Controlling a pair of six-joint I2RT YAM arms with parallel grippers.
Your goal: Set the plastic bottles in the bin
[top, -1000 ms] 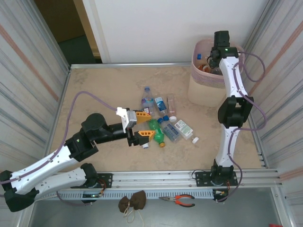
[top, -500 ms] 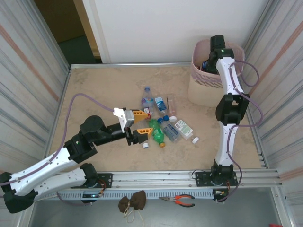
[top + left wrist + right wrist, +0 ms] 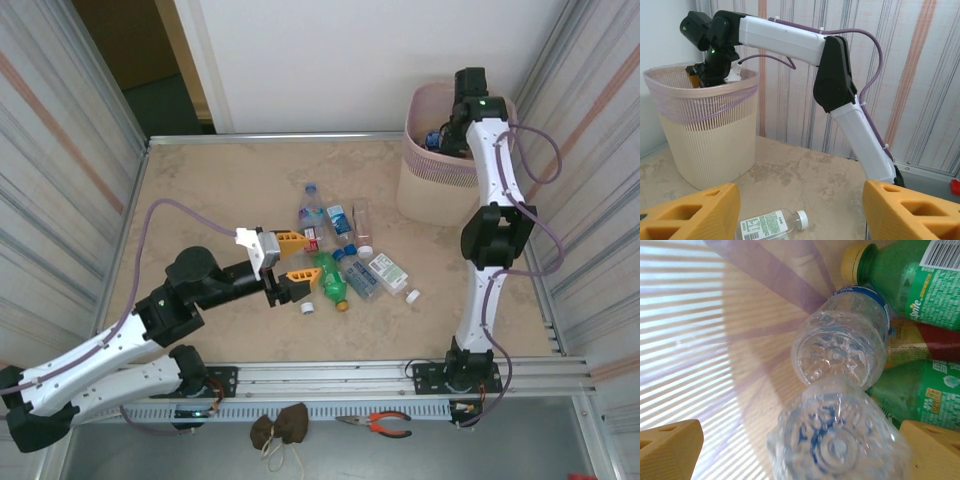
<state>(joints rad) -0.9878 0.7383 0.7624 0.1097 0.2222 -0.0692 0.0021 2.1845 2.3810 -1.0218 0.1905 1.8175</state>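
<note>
At lower left of the overhead view the left gripper (image 3: 305, 260) reaches toward mid-frame, its orange fingers (image 3: 695, 210) spread apart with nothing clamped between them. Just right of them, at the centre of the marbled beige tabletop (image 3: 220, 190), six small plastic bottles (image 3: 340, 222) lie on their sides in a loose cluster. Three clear ones form the upper row, with long axes running roughly up and down the frame. The leftmost of these, a clear blue-capped bottle (image 3: 310, 208), points its cap toward the top edge. Below them three more lie diagonally: a green bottle (image 3: 330, 280) with an orange cap pointing to lower right, its body almost at the fingertips, then a clear one, then a white-labelled bottle (image 3: 388, 271). A white cap (image 3: 413, 296) sits on the right end of that. At upper right the tall pale pink perforated plastic bin (image 3: 425, 180) stands upright. The right gripper (image 3: 800, 447) hangs inside it with fingers wide apart, gripping nothing. In its wrist view two clear bottles (image 3: 840, 350) show their bases to the camera, long axes running away from it. Two green bottles (image 3: 910, 390) lie at the right edge, the upper one's yellow cap pointing left.
</note>
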